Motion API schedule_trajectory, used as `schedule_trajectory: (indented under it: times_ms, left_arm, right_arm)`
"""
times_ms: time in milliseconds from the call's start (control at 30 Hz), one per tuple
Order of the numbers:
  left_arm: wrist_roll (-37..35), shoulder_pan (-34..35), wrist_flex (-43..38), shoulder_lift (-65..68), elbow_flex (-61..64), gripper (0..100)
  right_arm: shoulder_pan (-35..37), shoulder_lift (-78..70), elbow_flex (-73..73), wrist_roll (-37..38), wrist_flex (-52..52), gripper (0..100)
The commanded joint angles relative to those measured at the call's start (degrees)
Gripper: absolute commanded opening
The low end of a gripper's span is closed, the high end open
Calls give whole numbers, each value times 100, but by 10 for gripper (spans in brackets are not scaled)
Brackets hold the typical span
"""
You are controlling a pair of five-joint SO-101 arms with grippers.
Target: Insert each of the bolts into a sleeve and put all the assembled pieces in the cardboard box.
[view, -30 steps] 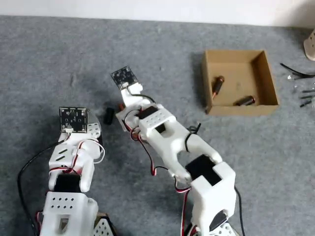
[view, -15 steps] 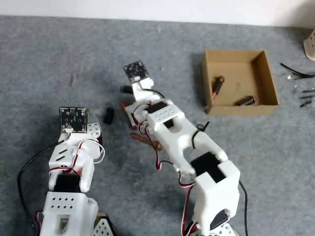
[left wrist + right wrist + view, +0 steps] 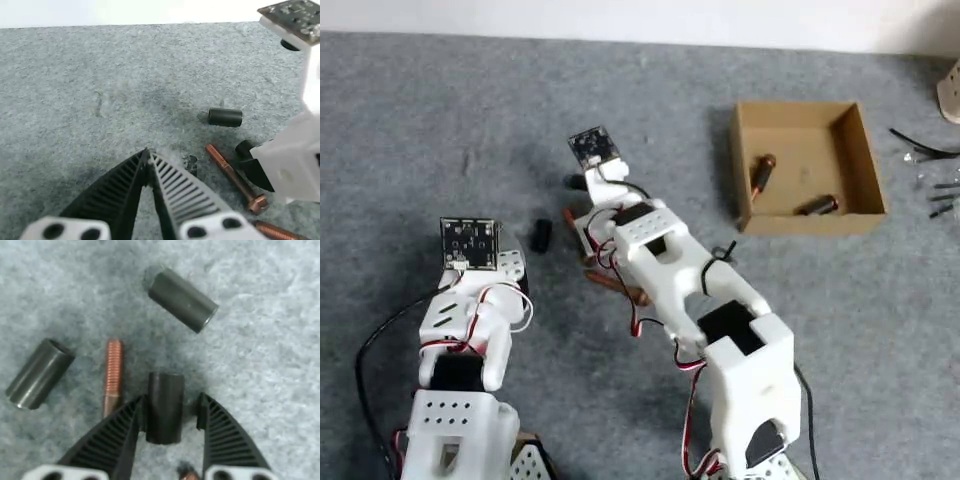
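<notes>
From above, the right arm (image 3: 665,265) is stretched out to mid-table and the left arm (image 3: 470,320) is folded back. The cardboard box (image 3: 741,170) sits well off, with two assembled pieces (image 3: 763,175) inside.

Left wrist view: the left gripper (image 3: 146,156) is pinched closed and empty, with a loose sleeve (image 3: 225,117) and a copper bolt (image 3: 234,176) beyond it.

Right wrist view: the right gripper (image 3: 172,400) is parted and straddles a dark sleeve (image 3: 165,410) without clamping it. One finger is against the sleeve and a threaded bolt (image 3: 113,372) lies just beside.

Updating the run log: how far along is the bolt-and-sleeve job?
Done: two assembled pieces lie in the cardboard box. In hand: the right gripper, fingers open, straddles a sleeve on the table. Remaining: two more loose sleeves and at least two bare bolts; the left gripper is shut, empty.
</notes>
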State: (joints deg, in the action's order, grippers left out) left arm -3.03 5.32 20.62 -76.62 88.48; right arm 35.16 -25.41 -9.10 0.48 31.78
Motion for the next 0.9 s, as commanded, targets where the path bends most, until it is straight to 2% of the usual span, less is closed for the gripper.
schedule_trajectory:
  times_ms: [0,33,167,233,400,700,867]
  left_arm:
    - [-53,-4,-158,-75,-277,11]
    - [-53,-4,-158,-75,-277,11]
    - [-53,-4,-158,-75,-268,11]
    - [-53,-4,-158,-75,-268,11]
    - [-53,-4,-158,-75,-259,11]
    - [-44,-4,-158,-57,-259,11]
    - [-35,-4,-158,-22,-268,11]
  right_arm:
    - [-119,-13,57,0,110,45]
    - [-127,-4,57,0,110,5]
    - [-136,13,31,0,127,2]
    - [-136,57,66,0,488,5]
    - [-40,936,-40,-9,734,5]
    - [-48,3292,-2299,44,-171,5]
    - [-224,4514,-3064,404,-382,5]
